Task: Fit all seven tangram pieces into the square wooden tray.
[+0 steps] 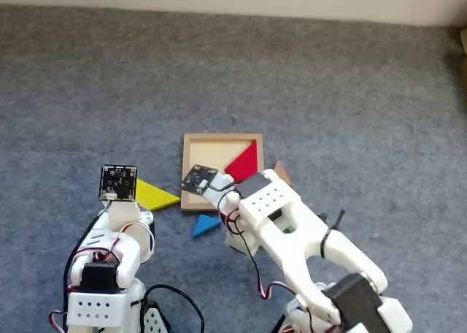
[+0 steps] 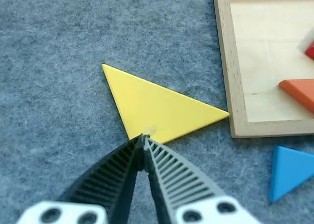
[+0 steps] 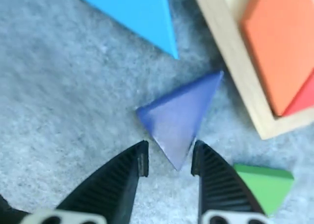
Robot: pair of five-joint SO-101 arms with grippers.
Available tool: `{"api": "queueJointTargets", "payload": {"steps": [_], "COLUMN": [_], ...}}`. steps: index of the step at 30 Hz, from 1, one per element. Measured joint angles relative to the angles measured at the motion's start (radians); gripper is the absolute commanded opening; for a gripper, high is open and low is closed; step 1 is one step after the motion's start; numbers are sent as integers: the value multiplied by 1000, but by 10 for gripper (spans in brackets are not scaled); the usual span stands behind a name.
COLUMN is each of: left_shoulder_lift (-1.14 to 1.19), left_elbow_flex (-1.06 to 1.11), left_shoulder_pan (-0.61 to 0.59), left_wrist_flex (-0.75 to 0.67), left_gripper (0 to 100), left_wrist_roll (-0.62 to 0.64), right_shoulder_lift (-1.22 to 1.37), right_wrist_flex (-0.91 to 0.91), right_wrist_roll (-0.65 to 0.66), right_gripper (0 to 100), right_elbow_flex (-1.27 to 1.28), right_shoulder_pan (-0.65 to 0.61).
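The square wooden tray [image 1: 191,147] lies mid-table with a red piece [image 1: 244,161] inside. In the left wrist view my left gripper [image 2: 143,138] is shut, its tips touching the near edge of the yellow triangle [image 2: 157,108], whose far corner meets the tray [image 2: 223,62]. An orange piece [image 2: 301,92] lies in the tray. My right gripper [image 3: 170,160] is open, and one corner of a dark blue triangle [image 3: 179,117] lies between its fingers on the carpet, just outside the tray rim [image 3: 235,71]. A light blue triangle [image 3: 137,10] and a green piece [image 3: 265,184] lie nearby.
A brown piece [image 1: 282,172] sits by the tray's right side. In the high view the yellow triangle [image 1: 155,196] and the light blue triangle [image 1: 206,224] lie between the two arms. Grey carpet stretches open beyond the tray.
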Motion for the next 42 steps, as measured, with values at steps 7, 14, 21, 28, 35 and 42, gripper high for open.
{"api": "queueJointTargets", "payload": {"steps": [7,14,21,28,35,42], "left_shoulder_lift": [0,0,0,0,0,0], "left_elbow_flex": [0,0,0,0,0,0], "left_shoulder_pan": [0,0,0,0,0,0], "left_wrist_flex": [0,0,0,0,0,0], "left_gripper": [10,10,10,10,10,10], "left_wrist_roll": [0,0,0,0,0,0], "right_shoulder_lift": [-17,5,14,103,114,114], "right_wrist_flex": [3,-8,-57,-140,-144,-144], "right_wrist_roll": [-61,-141,-163,-163,-193,-281], "right_gripper": [295,302,300,300,300,300], "right_elbow_flex": [0,0,5,46,46,44], "right_shoulder_pan": [-20,-106,-141,-135,-110,-110]}}
